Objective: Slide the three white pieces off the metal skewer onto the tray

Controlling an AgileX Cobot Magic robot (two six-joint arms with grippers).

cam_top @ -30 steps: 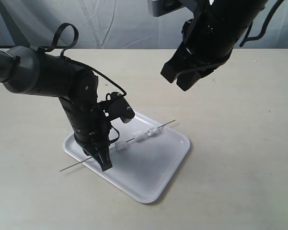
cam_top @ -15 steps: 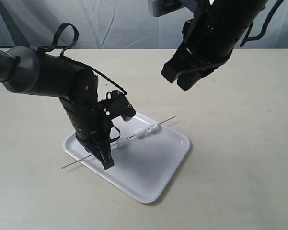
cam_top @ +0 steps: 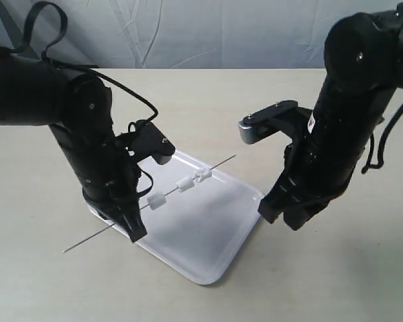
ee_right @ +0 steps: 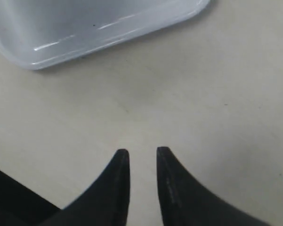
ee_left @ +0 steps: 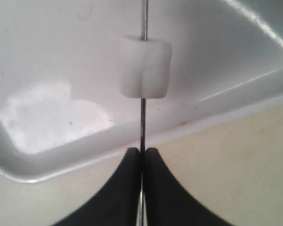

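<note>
My left fingers (ee_left: 125,188) clamp the thin grey metal skewer (cam_top: 218,165) so its three white chunks (cam_top: 184,183) hang over the white plastic tray (cam_top: 208,231); right fingers (ee_right: 117,188) slightly parted, empty.

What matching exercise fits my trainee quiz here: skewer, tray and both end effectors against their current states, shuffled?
Things:
1. skewer
2. tray
3. left end effector
4. right end effector

States:
A. open, holding nothing, above bare table beside the tray
B. shut on a thin rod
C. lying flat on the table
D. tilted, threaded through three white pieces

Pairs: 1-D, 2-C, 3-B, 4-A.
</note>
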